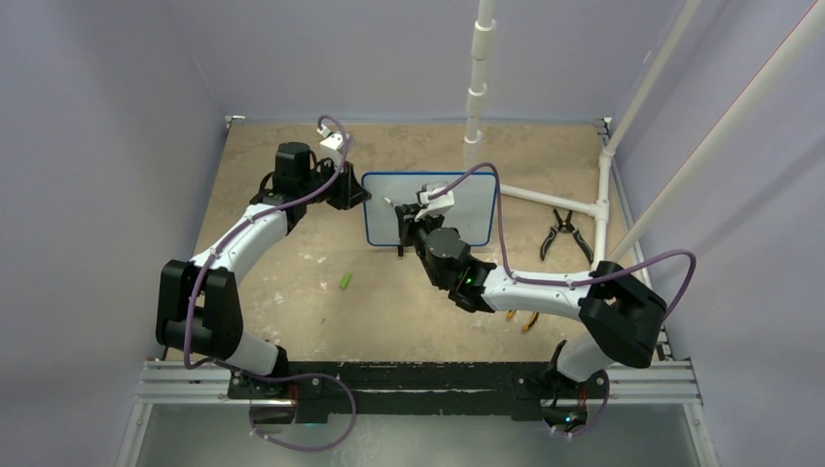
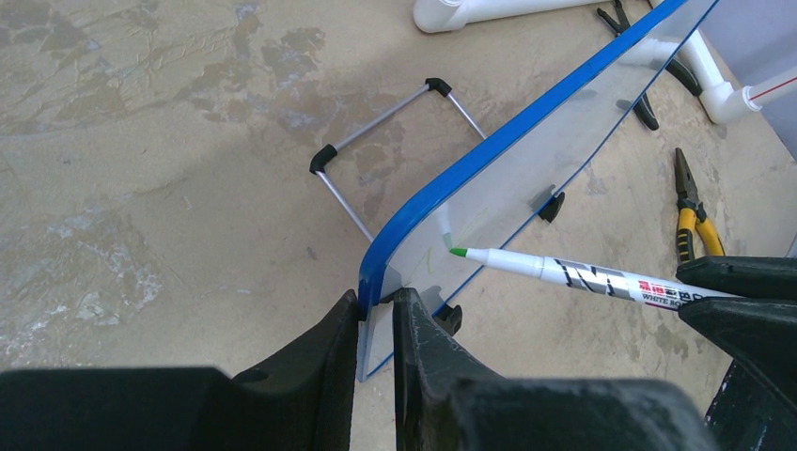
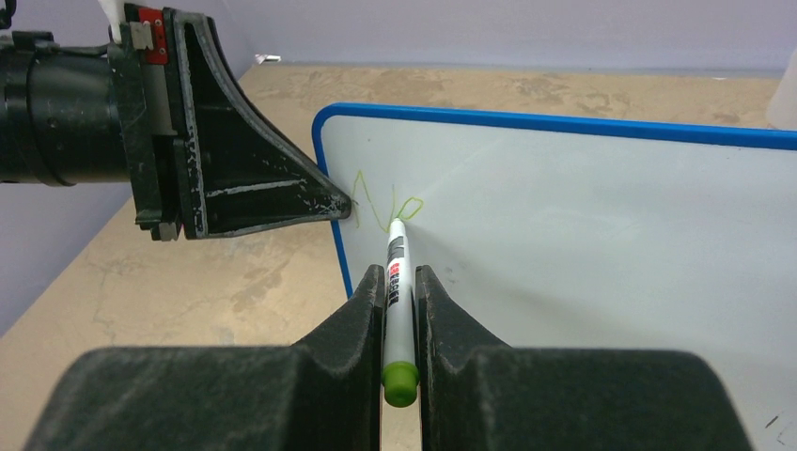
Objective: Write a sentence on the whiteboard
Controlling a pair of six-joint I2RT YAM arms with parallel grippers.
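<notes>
whiteboard (image 3: 583, 235): blue-framed, standing | sentence (image 3: 381, 205): faint green strokes near one edge

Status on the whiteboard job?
Left gripper: jaws shut on whiteboard edge. Right gripper: jaws shut on marker, tip at board. Few green strokes down. Nothing in the way.

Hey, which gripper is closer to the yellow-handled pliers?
Right. The right gripper holds the marker at the whiteboard, on the side toward the yellow-handled pliers. The left gripper clamps the whiteboard's left edge, farther from them.
</notes>
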